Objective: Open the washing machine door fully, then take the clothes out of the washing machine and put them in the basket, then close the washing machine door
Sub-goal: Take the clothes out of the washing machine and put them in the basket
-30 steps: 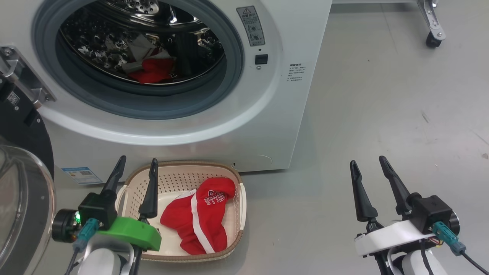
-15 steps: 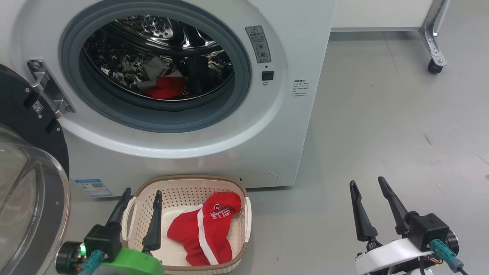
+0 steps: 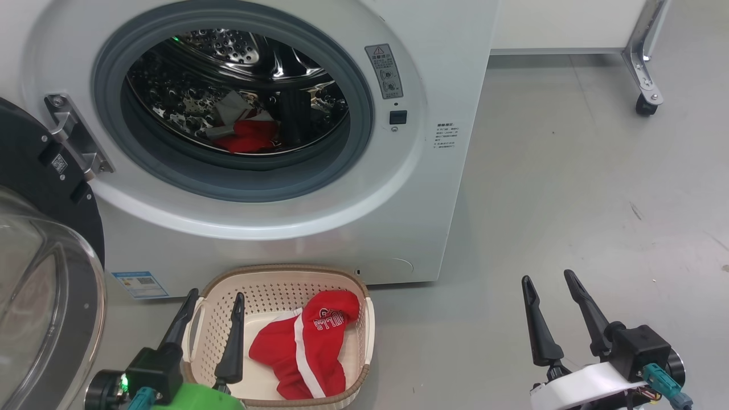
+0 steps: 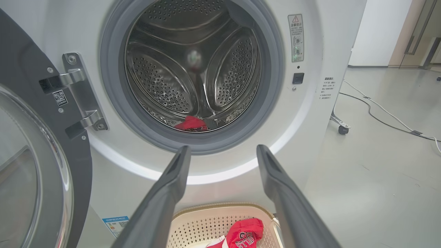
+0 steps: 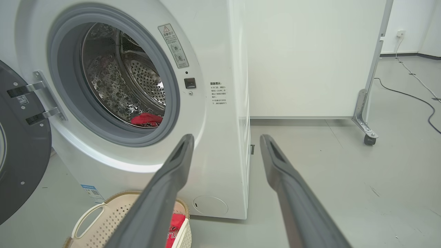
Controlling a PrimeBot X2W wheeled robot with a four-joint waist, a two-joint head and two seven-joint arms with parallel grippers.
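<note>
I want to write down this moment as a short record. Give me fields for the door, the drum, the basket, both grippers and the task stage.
door: open, swung to the left of the washing machine
drum: a red garment lies at its bottom
basket: on the floor before the machine, holding red clothes with a white stripe
left gripper: open, empty, by the basket's left side
right gripper: open, empty, above bare floor right of the machine
task stage: unloading unfinished; door not yet closed

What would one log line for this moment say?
washing machine door: open | drum: red clothes inside | basket: red garment in | left fingers: open, empty | right fingers: open, empty
</note>
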